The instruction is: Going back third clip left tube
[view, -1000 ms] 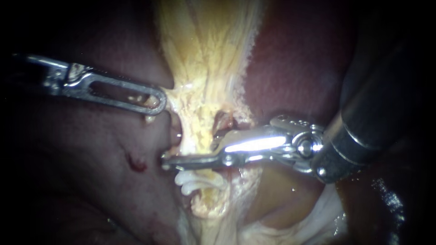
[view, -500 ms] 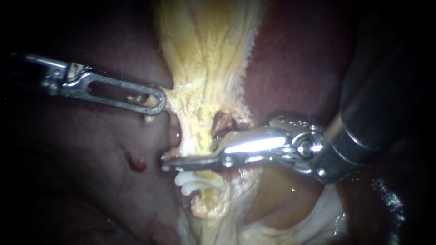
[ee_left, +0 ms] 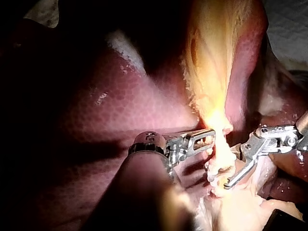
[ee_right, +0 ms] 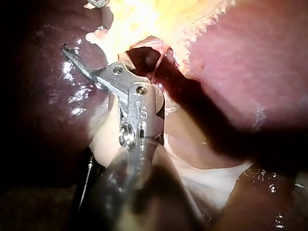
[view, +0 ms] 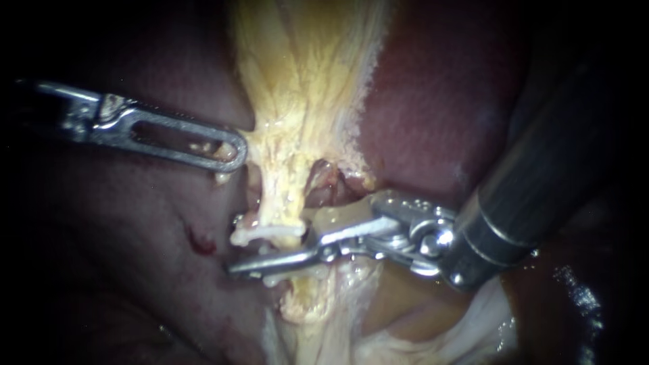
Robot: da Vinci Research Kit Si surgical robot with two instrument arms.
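A yellowish stalk of tissue (view: 297,101) runs down between dark red liver lobes and narrows to the left tube (view: 274,199). A white clip (view: 267,234) sits across that tube. More white clip material (view: 284,276) shows just below. My right instrument (view: 233,268) lies across the tube between them, its tip past the tube's left side. It also shows in the right wrist view (ee_right: 65,48) and the left wrist view (ee_left: 226,185). My left instrument (view: 236,152) (ee_left: 211,137) is shut on the stalk's left edge, holding it taut.
Liver (view: 433,115) lies on both sides, with a small red wound (view: 199,242) on the left lobe. A dark window (view: 324,186) opens in the stalk right of the tube. Pale membrane (view: 466,324) lies under the right shaft (view: 541,182).
My right instrument has slid down and to the left along the tube. A white clip now shows on the tube above it. The left instrument has stayed put.
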